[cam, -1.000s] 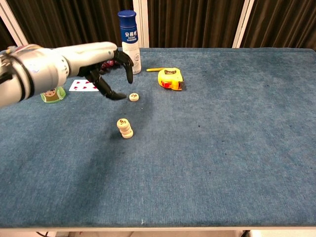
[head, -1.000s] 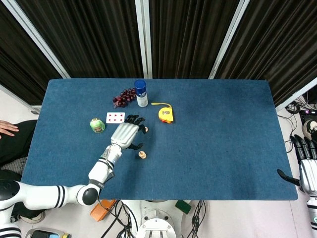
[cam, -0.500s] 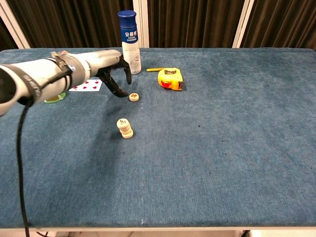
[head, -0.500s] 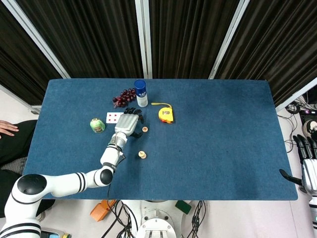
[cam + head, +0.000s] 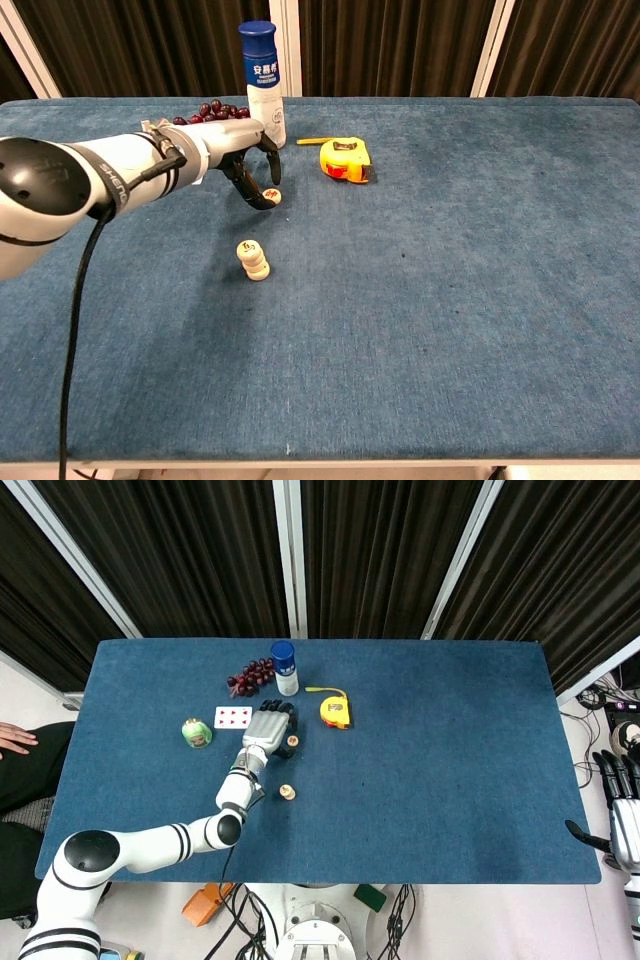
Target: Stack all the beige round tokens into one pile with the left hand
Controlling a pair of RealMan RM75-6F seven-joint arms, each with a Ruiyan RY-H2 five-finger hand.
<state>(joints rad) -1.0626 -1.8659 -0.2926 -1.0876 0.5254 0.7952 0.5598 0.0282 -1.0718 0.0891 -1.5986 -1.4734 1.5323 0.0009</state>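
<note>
A stack of beige round tokens (image 5: 287,793) (image 5: 255,260) stands on the blue table (image 5: 450,740). Farther back a single beige token (image 5: 292,742) (image 5: 273,194) lies flat on the cloth. My left hand (image 5: 270,727) (image 5: 243,160) reaches down over this single token with its fingers (image 5: 260,190) curved around the token's left and back sides. The dark tips touch or nearly touch it, and nothing is lifted. My right hand (image 5: 623,810) hangs off the table's right edge in the head view, fingers apart and empty.
A white bottle with a blue cap (image 5: 284,667) (image 5: 260,80) and dark grapes (image 5: 250,675) (image 5: 210,108) stand just behind the left hand. A yellow tape measure (image 5: 336,711) (image 5: 345,158) lies to its right. A playing card (image 5: 232,717) and a green toy (image 5: 197,732) lie to its left.
My left hand has moved away from the stack toward the single token and lowered, so its fingers now curl right at the token. The right hand has barely shifted.
</note>
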